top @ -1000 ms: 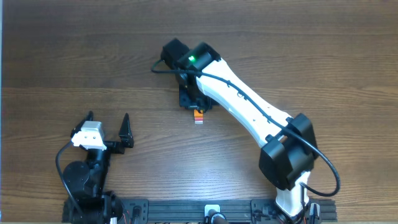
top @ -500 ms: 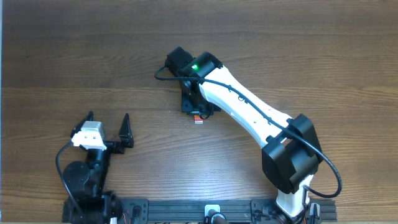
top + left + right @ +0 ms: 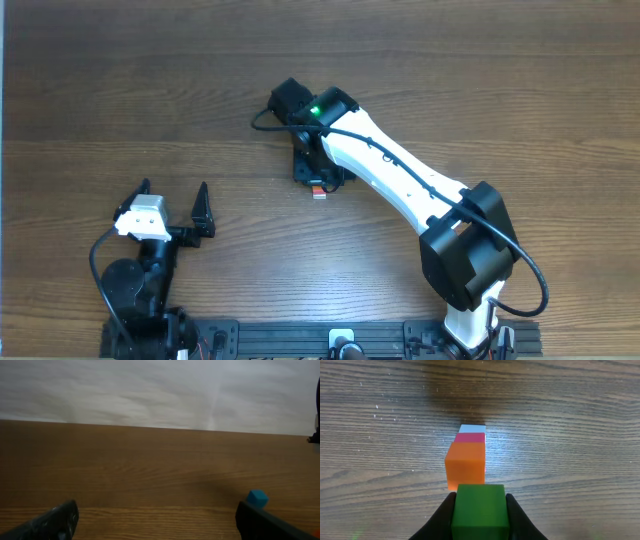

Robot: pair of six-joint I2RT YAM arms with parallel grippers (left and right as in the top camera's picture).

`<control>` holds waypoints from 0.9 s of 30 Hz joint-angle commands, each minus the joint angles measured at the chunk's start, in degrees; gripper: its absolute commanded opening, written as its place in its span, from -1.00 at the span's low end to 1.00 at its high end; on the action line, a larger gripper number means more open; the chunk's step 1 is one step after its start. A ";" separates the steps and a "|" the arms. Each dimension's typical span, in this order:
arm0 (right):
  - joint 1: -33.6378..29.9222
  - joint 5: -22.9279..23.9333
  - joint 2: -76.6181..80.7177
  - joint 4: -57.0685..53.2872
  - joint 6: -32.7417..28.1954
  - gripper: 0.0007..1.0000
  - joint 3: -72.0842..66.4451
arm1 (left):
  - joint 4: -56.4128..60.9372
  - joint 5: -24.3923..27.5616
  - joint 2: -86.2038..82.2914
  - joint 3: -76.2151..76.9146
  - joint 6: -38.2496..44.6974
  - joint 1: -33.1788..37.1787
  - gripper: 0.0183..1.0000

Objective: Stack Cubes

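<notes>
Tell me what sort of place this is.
Probably a robotics lab bench: a wooden table, a left arm and right arm based along its edge, and a green cube in the right gripper beside a coloured stack.

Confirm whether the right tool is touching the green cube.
Touching. The right wrist view shows both fingers of the right tool pressed against the green cube.

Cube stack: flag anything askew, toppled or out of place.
Nothing stands out. The stack stands upright, orange on red on pale blue, edges roughly in line. The right gripper holds the green cube squarely, not yet placed.
</notes>
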 commanded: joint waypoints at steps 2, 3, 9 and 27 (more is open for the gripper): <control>-0.37 -0.28 -1.03 0.66 -1.25 -0.87 -0.24 | 0.24 0.55 -0.42 -0.52 0.83 0.31 1.00; -0.37 -0.26 -0.76 0.72 -1.27 -0.87 -0.24 | 0.24 0.55 -0.42 -0.52 0.83 0.31 1.00; -0.37 -0.33 0.15 0.98 -1.29 -0.87 -0.24 | 0.24 0.55 -0.42 -0.52 0.83 0.31 1.00; -0.44 -1.18 0.63 1.20 -2.60 -0.89 -0.22 | 0.24 0.55 -0.42 -0.52 0.83 0.31 1.00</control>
